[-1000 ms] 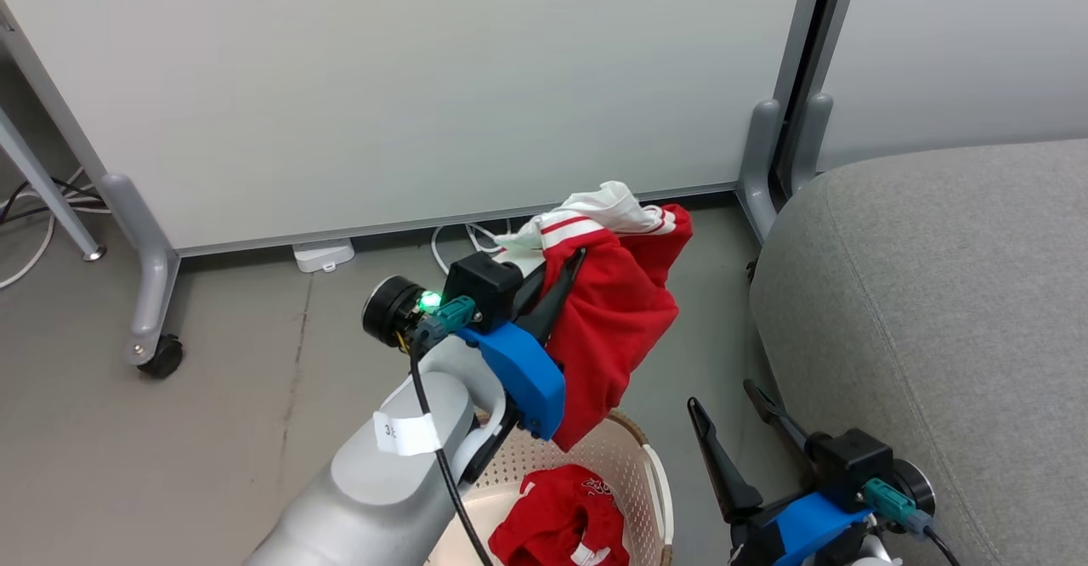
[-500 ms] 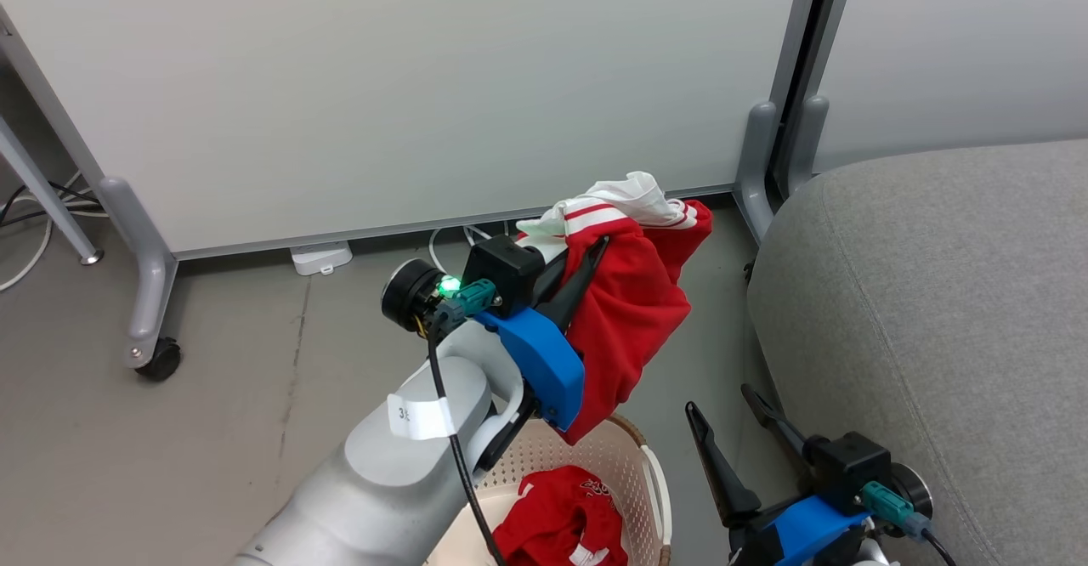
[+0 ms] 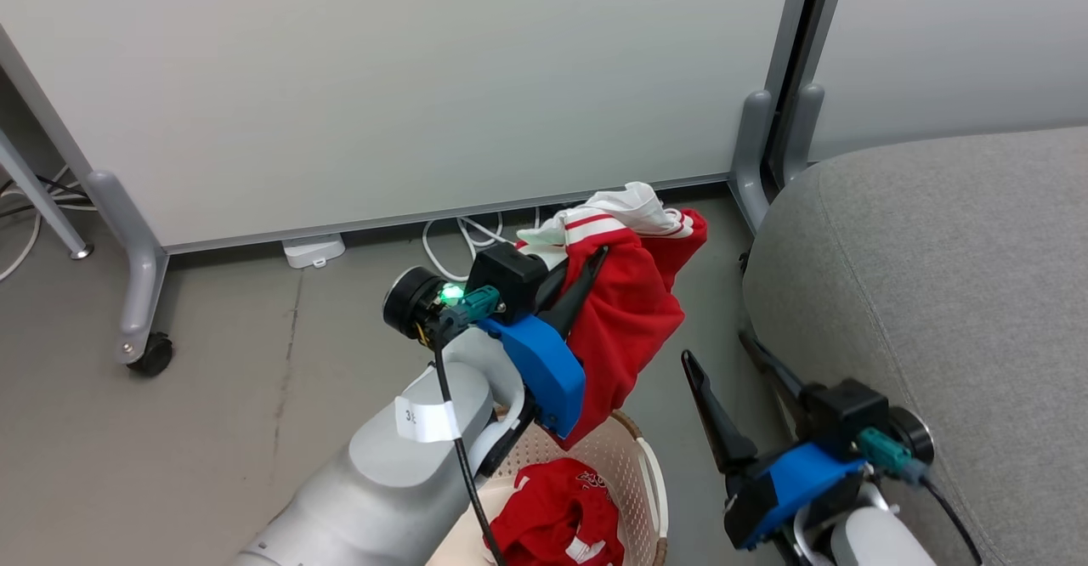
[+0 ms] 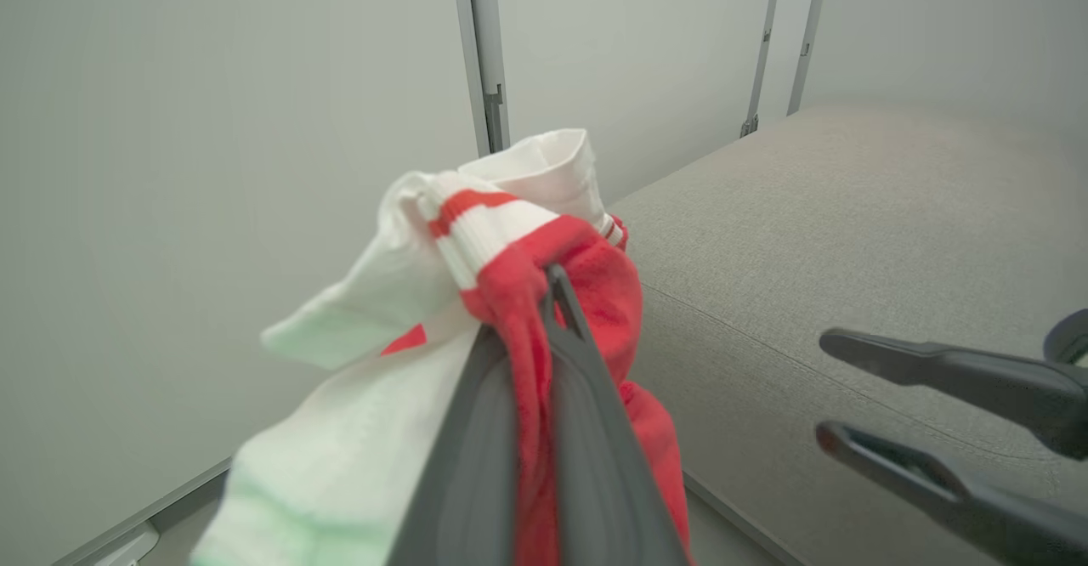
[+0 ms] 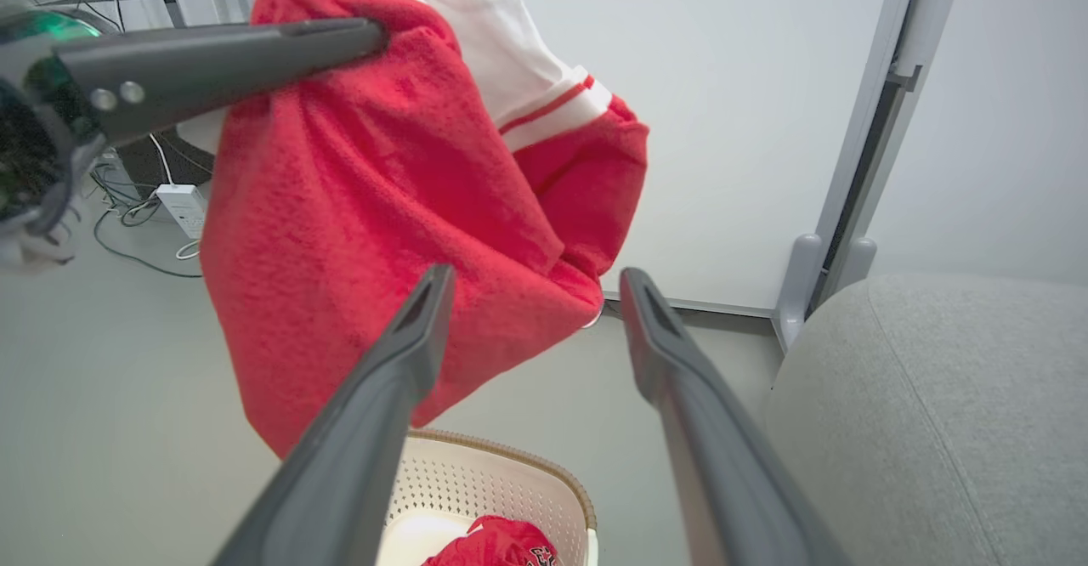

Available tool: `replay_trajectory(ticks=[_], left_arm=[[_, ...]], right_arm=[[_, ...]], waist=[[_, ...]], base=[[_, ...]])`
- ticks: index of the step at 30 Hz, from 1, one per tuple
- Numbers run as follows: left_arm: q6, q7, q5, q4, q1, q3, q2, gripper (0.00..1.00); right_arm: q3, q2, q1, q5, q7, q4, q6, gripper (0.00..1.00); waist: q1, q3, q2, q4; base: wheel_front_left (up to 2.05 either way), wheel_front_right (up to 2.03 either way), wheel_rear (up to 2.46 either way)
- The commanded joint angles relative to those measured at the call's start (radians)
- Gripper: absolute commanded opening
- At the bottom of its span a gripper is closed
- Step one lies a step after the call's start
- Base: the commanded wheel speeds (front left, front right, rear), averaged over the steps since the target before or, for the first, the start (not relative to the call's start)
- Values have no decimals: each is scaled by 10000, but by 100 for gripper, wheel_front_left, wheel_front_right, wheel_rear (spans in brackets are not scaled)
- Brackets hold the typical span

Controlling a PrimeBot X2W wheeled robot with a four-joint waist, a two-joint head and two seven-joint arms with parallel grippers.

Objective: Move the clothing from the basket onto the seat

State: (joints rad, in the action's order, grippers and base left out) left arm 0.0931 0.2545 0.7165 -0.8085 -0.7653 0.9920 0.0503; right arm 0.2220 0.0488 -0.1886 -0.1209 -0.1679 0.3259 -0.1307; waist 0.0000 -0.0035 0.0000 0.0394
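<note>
Plain grey floor (image 3: 255, 362), white wheeled partition panels (image 3: 408, 82) at the far side, cables (image 3: 463, 234) along their base. The left hand (image 3: 595, 260) is clenched on a red garment (image 3: 633, 311) hanging over the basket (image 3: 633, 455), with a second red garment (image 3: 552, 515) inside. The right hand (image 3: 716, 347) is spread and empty, just left of the seat (image 3: 935, 277).

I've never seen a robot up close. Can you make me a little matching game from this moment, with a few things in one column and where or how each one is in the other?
Things:
1. left gripper
2. right gripper
3. second red garment
4. seat

States:
A. lying in the basket
B. open, holding nothing
C. grey, no clothing on the part in view
D. shut on the red and white garment, held up above the basket

Pairs: 1-D, 2-B, 3-A, 4-C
</note>
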Motion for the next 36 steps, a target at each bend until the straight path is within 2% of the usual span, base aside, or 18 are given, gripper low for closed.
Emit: replay_trajectory(ticks=[1, 7, 14, 24, 30, 36], left_arm=[[-43, 57, 59, -22, -142, 51, 2, 0], [-26, 96, 202, -22, -221, 265, 3, 0], [92, 116, 359, 99, -287, 619, 2, 0], [244, 126, 512, 328, -354, 1089, 3, 0], [318, 130, 568, 538, -312, 1298, 0, 0], [368, 131, 657, 697, -276, 1418, -2, 0]], right_arm=[[19, 28, -185, 16, 50, -65, -1, 100], [384, 85, -1043, -54, 600, 14, -1, 100], [1122, 808, -2025, -519, 1089, 666, -1, 100], [3180, 2026, -3044, -2115, 1413, 1390, -1, 100], [4474, 2472, -3505, -3024, 1291, 1662, -1, 100], [5557, 2603, -3926, -3849, 1098, 1892, -1, 100]], waist=[[0, 14, 0, -4], [0, 128, 0, 22], [0, 212, 0, 152], [0, 179, 0, 258], [0, 95, 0, 280], [0, 30, 0, 270]], base=[[0, 0, 0], [0, 0, 0], [0, 0, 0], [0, 0, 0], [0, 0, 0], [0, 0, 0]])
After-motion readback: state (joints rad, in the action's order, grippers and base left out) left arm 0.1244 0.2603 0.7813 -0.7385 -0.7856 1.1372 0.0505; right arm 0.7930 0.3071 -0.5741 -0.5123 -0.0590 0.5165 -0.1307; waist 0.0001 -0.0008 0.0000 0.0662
